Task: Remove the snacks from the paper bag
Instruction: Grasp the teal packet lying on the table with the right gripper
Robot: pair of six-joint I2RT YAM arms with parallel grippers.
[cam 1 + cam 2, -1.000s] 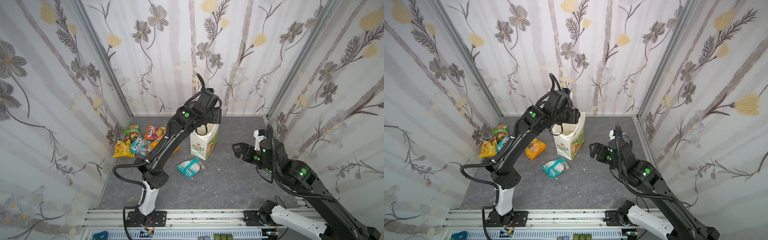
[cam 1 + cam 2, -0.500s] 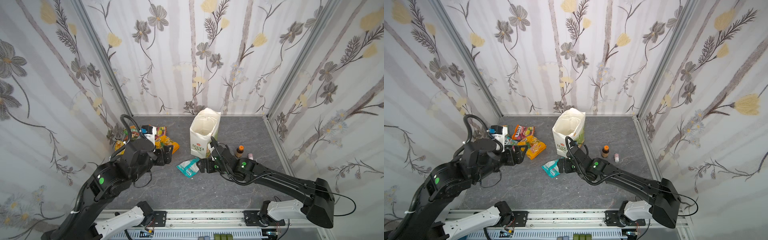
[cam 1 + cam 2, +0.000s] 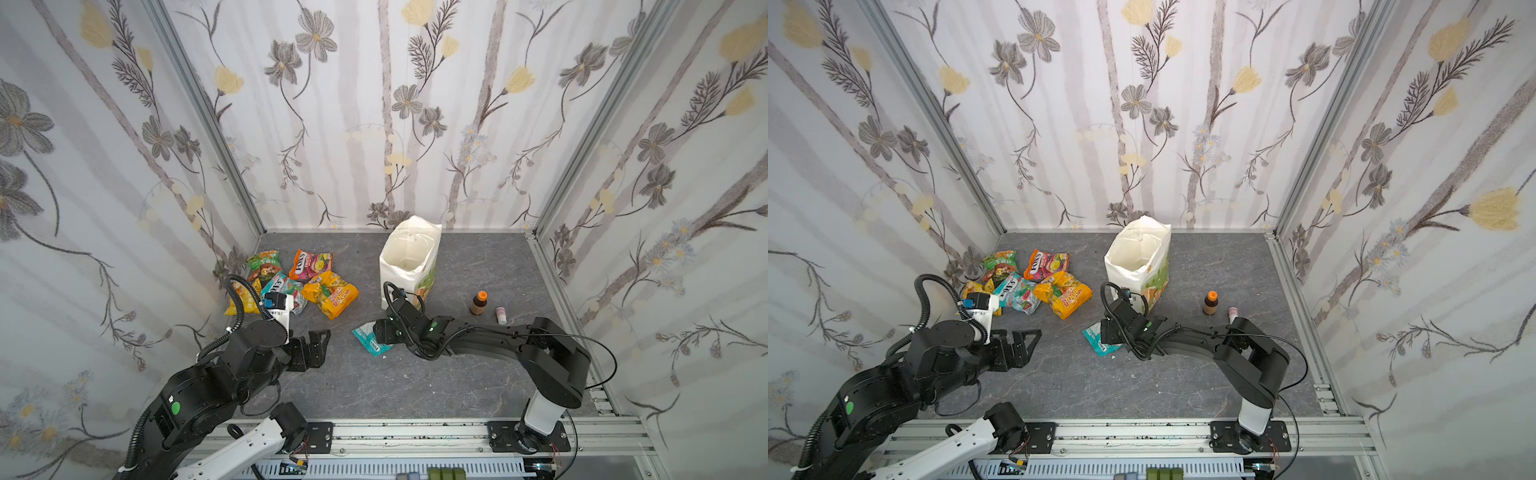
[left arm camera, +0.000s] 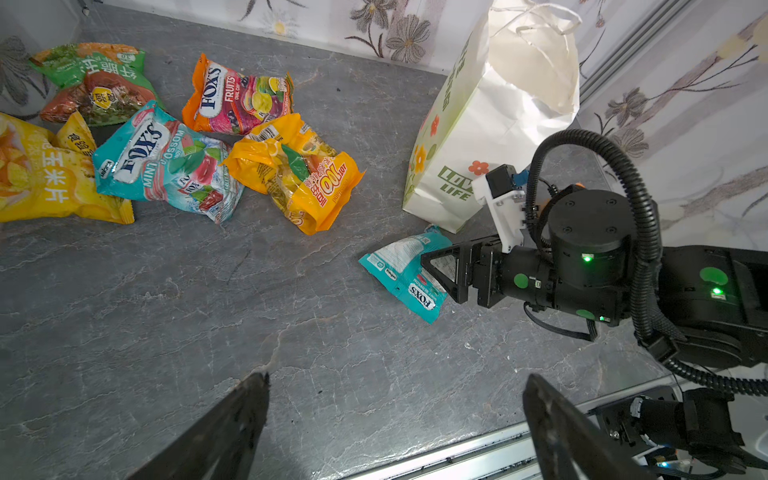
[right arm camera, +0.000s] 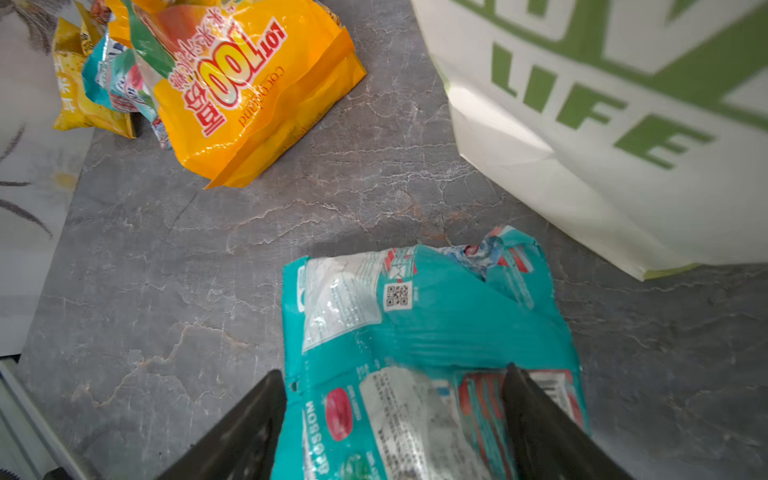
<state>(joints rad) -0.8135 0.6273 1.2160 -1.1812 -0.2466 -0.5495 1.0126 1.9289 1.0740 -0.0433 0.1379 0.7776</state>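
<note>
The white paper bag (image 3: 409,257) (image 3: 1138,259) stands upright with its mouth open near the back wall; its inside looks empty from above. Several snacks (image 3: 309,266) (image 3: 1044,266) (image 4: 232,99) lie in a heap to its left. One teal snack packet (image 3: 365,338) (image 3: 1096,338) (image 5: 415,316) lies alone in front of the bag. My right gripper (image 5: 395,372) (image 3: 376,332) is low over this packet, open, with its fingers straddling the near end. My left gripper (image 4: 399,378) (image 3: 318,340) hovers open and empty over bare floor, left of the teal packet.
A small brown bottle (image 3: 478,302) (image 3: 1211,303) with an orange cap and a tiny white-and-pink container (image 3: 501,315) stand right of the bag. Floral walls close in three sides. A metal rail (image 3: 415,432) runs along the front edge.
The left arm has left the bag's mouth and dropped back low on the left, its jaws opening. The right arm has come down to the teal packet, and its jaws have narrowed a little.
</note>
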